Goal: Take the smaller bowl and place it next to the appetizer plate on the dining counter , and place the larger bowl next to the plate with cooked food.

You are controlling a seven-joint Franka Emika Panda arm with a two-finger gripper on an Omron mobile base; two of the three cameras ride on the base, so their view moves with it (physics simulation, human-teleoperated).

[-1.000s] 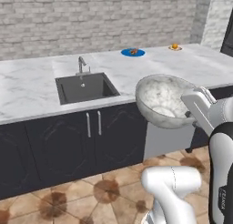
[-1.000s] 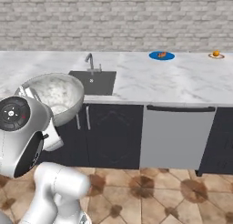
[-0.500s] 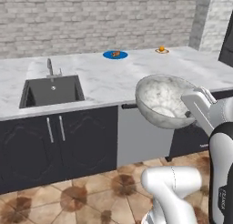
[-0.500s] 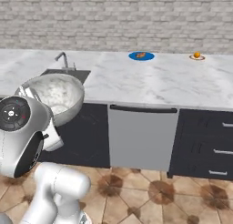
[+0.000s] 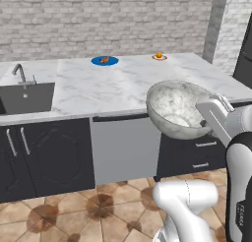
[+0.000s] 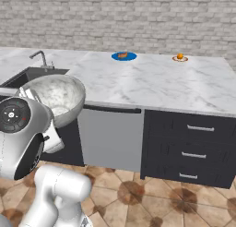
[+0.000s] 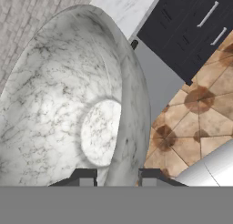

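One big bowl [image 5: 178, 108], grey-white marbled, is hanging in the air off the arm, out over the tiled floor [image 5: 74, 206] in front of the cabinets, tilted w/ its opening facing up and toward the counter. One gripper [image 7: 113, 178]: jaws are sitting narrow, one finger [image 7: 84, 177] inside the bowl wall and the other outside, pinching the rim, so it's grasping the bowl. In the hand view the rim is running straight between the two tips; bowl's pale inner base is showing to the left of it.

Two plates are sitting on the marble counter [image 5: 123, 86], both far back by the brick wall. One blue plate [image 5: 104, 60] w/ brownish food on it; one small plate [image 5: 159, 57] w/ an orange item on top, rim colour too small to tell. They're well apart from each other, small one to the right of the blue one in both base views.

One sink [image 5: 24, 96] w/ one faucet [image 5: 19, 71] is set into the counter at the left. One grey dishwasher front [image 6: 110, 138] is sitting under the counter, w/ three drawers [image 6: 189, 152] stacked to its right.
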